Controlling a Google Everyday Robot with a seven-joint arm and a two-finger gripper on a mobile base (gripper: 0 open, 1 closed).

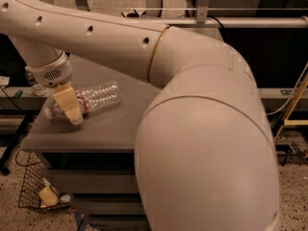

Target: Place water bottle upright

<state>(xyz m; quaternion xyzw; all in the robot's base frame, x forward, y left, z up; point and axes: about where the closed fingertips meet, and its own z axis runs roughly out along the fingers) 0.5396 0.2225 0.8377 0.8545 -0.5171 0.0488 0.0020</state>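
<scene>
Bottle axis: water bottle (98, 96) lies flat on table (110, 129), near-left to far-right.
Gripper position: gripper (67, 107) down over the bottle's left end.
Grip state: cannot tell.

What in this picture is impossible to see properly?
All in the camera view:
- Water bottle: its neck end and label are partly covered by the tool.
- Tool: at the bottle's neck end, over the table's left side; its far side is hidden behind the bottle.
- Table: its right part is blocked by the robot's arm.
- Wire basket on the floor: contents too small to identify.
</scene>
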